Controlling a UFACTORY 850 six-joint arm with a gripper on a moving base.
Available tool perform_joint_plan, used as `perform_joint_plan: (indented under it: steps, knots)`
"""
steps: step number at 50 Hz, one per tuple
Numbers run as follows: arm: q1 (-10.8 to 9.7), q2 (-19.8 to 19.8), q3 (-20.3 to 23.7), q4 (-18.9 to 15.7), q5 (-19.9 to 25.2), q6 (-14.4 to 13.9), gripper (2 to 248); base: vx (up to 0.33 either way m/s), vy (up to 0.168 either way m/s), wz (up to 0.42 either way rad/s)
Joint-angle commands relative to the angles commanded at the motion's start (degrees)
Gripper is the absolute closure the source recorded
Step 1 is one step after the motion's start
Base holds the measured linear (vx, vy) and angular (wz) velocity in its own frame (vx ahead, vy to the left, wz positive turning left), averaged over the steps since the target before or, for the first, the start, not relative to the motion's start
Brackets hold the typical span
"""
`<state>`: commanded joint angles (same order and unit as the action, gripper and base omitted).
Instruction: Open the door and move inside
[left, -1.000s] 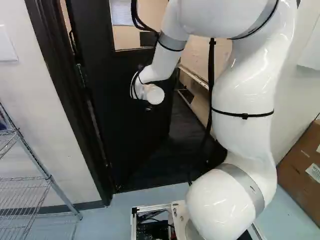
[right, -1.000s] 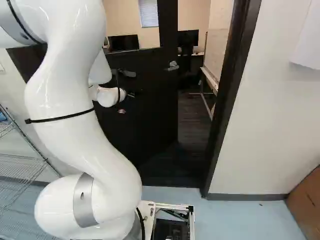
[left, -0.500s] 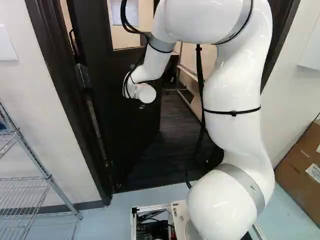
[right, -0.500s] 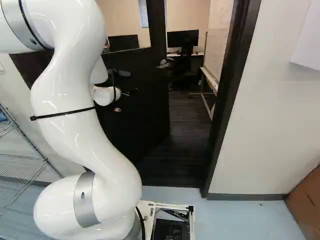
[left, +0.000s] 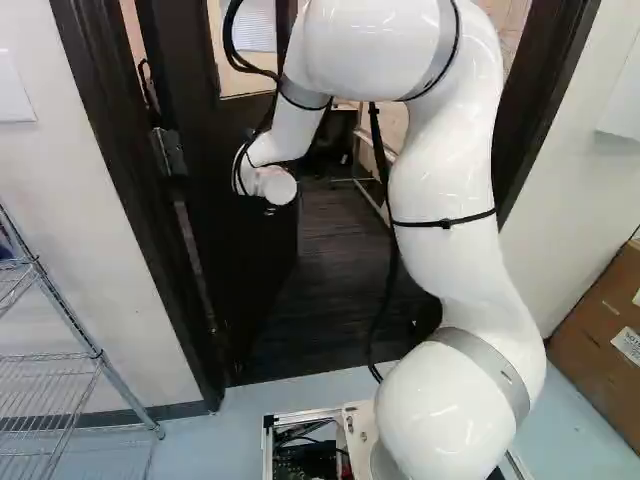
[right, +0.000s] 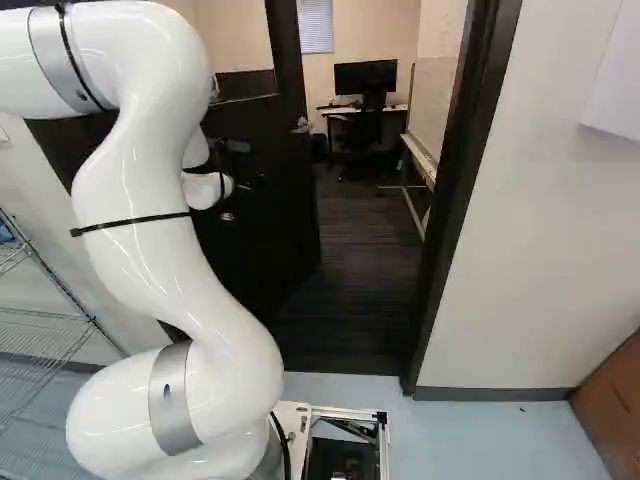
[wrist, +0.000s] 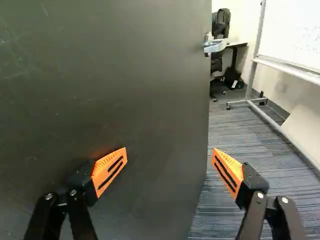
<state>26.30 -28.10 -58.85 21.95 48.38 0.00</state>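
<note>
Left of the middle in the right base view, my fingers (right: 250, 183) are small and dark at the end of my bent white arm (right: 150, 240), in front of the dark door (right: 275, 215). That door stands swung inward, with the way through open between its free edge and the door frame (right: 455, 200). Seen from my wrist, the fingers (wrist: 170, 152) are spread wide with nothing pinched: one is over the door's face, the other beyond its free edge, against the view of the striped floor (wrist: 225, 135). Whether either touches the door, I can't tell. Ahead of them, near that edge, is the silver handle (wrist: 215, 46). Deeper in the room are a whiteboard (wrist: 295, 30) and a table (right: 342, 111) bearing a monitor (right: 365, 77). A wire rack (left: 60, 370) stands at the left of the left base view.
</note>
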Motion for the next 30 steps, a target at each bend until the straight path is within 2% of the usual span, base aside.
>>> perform_joint_plan:
  steps: [11, 30]
  knots:
    - [1.08, -2.03, -2.63, -1.53, -0.02, 0.00, 3, 0.000, 0.000, 0.000]
    - [2.77, -4.97, -6.51, -6.36, -1.72, 0.00, 3, 0.000, 0.000, 0.000]
